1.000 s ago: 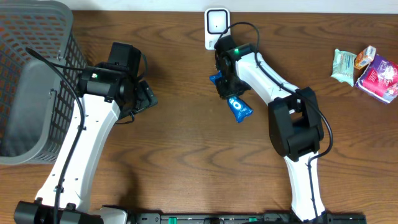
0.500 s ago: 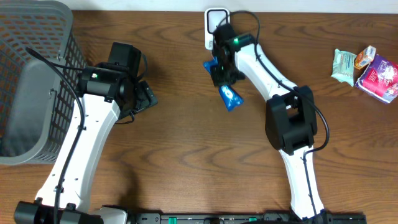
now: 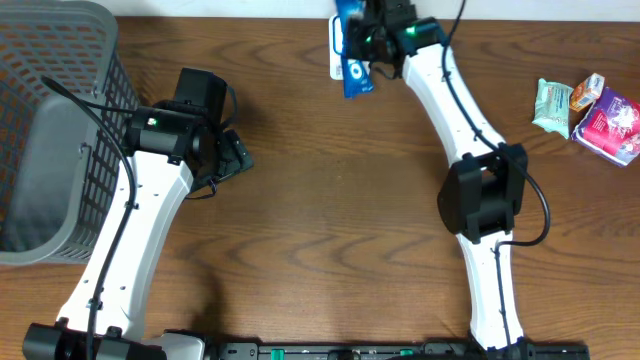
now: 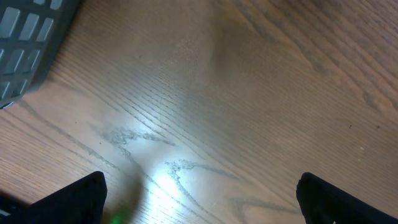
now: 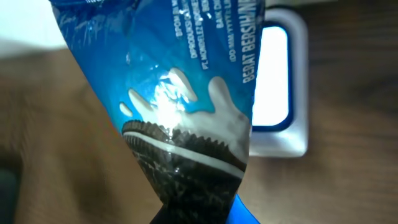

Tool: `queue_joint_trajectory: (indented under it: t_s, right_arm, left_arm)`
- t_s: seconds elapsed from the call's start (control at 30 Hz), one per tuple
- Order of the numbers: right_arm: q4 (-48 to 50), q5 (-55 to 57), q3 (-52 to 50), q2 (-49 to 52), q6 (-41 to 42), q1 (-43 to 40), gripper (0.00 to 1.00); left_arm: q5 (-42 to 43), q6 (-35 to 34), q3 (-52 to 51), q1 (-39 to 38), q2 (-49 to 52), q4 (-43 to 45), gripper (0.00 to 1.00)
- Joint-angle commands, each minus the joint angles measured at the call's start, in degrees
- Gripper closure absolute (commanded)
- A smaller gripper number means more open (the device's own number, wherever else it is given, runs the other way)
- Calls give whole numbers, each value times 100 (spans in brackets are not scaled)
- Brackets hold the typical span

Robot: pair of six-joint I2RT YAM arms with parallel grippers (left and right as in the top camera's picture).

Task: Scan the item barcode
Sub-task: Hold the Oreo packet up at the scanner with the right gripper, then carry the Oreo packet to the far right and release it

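One wooden table point(image 3: 330, 200) | grey basket point(image 3: 40, 40) left | cookie pack point(image 3: 357, 68) at scanner point(image 5: 273, 81)

The right arm point(image 3: 450, 100) has stretched out toward the far edge of the counter point(image 3: 300, 200). One second ago its right pincer point(image 3: 372, 42) held the blue cookie packet point(image 3: 352, 55) over the middle of the counter, on the near side of the white scanner point(image 3: 335, 45), with the packet slanting down to the right. Half a second ago the packet was closer to the scanner and steeper. Now it hangs nearly straight over the scanner and hides most of it from above. From the right wrist, the packet point(image 5: 180, 124) fills the view, with the scanner's lit window point(image 5: 273, 74) just behind it. The arm's black elbow point(image 3: 483, 195) has shifted slightly right and nearer.
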Motion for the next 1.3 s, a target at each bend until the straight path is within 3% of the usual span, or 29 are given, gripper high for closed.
queue_joint_trajectory:
  t_s: [0.0,0.83,1.27]
  right_arm:
    - [142,-37,70,98,671,-116,99]
    - [-549,-463,74,201,656,-157,99]
    - [-1394,-1012,592,66,385,-1871,99]
  left_arm:
    - [-35,-26,-7,24,11,-15,2]
    - [-35,-26,-7,24,11,-15,2]
    - [-35,-26,-7,24,11,-15,2]
